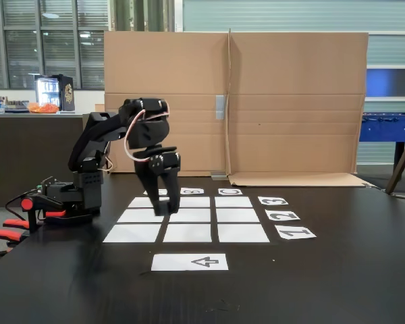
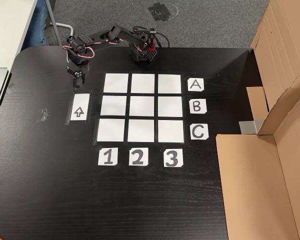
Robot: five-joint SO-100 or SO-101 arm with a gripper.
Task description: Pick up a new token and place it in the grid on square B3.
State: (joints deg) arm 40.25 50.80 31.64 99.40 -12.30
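Arrow strip (image 1: 189,262): nearest the camera in a fixed view, just in front of the grid (image 1: 187,233); probably marks the token pickup spot.
My gripper (image 2: 78,78): hanging fingers-down just beyond the strip's end, beside the grid's corner; whether it is parted or carrying anything, I cannot tell.
Token: I cannot make one out.
Square B3 (image 2: 170,107): bare, well apart from me.

One fixed view low, table-level; other overhead; both share grid (image 1: 187,217) (image 2: 142,107).
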